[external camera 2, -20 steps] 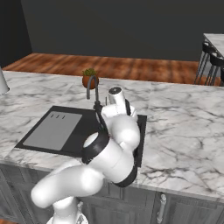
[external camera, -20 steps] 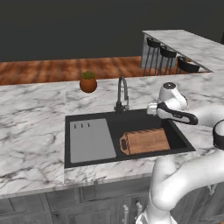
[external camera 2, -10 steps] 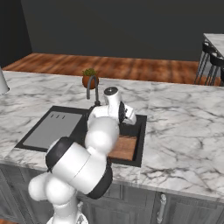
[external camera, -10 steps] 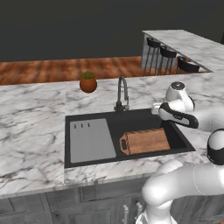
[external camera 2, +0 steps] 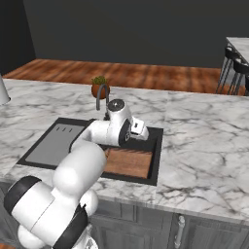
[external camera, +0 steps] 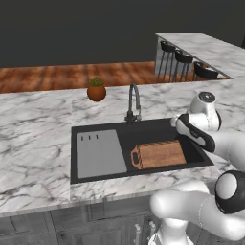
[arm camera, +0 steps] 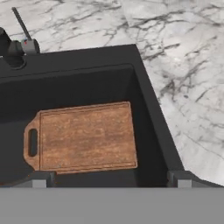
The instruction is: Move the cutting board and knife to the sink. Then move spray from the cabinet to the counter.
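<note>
The reddish-brown cutting board lies flat in the right half of the sink, its handle pointing toward the sink's middle. My gripper hangs open above the sink's right end, over the board and clear of it, with nothing between its fingers. The white marble counter surrounds the sink. The knife and the spray are out of view.
A dark curved faucet stands behind the sink, with a potted plant further back. A grey drain panel covers the sink's left half. Bar stools stand at the far right.
My hand has drifted a little toward the sink's right end while the arm's lower links swung round. The board has stayed in the sink and the jaws have stayed open.
</note>
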Controlling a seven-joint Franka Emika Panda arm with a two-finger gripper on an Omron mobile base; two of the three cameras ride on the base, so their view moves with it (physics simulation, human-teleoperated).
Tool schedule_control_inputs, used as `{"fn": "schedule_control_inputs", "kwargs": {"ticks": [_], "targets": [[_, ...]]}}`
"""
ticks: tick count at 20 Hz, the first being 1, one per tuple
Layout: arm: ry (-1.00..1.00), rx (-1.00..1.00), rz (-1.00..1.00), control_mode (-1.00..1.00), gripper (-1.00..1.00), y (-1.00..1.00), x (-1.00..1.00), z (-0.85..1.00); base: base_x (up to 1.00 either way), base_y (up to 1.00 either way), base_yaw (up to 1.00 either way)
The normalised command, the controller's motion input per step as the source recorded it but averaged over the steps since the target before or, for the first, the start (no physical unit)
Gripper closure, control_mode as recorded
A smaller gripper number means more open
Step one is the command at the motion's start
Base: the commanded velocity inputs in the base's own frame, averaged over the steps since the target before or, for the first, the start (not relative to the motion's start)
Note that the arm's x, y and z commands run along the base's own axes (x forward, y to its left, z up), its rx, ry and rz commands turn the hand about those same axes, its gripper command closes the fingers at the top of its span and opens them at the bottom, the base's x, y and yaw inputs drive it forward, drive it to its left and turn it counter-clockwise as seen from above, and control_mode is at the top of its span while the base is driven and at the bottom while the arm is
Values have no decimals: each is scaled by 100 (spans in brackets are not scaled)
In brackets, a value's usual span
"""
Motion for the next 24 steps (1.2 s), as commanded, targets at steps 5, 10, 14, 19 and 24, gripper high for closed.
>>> {"fn": "schedule_control_inputs", "kwargs": {"ticks": [5, 10, 14, 19, 24], "targets": [[-4, 0, 26, -100, -100, 8, -54, 38, 0, 0, 0], [0, 0, 30, -100, -100, 14, -53, 28, 0, 0, 0], [7, -1, 14, -100, -100, 20, -43, 30, 0, 0, 0], [18, -1, 3, -100, -100, 17, -31, 33, 0, 0, 0], [26, 0, 0, -100, -100, 15, -25, 32, 0, 0, 0]]}}
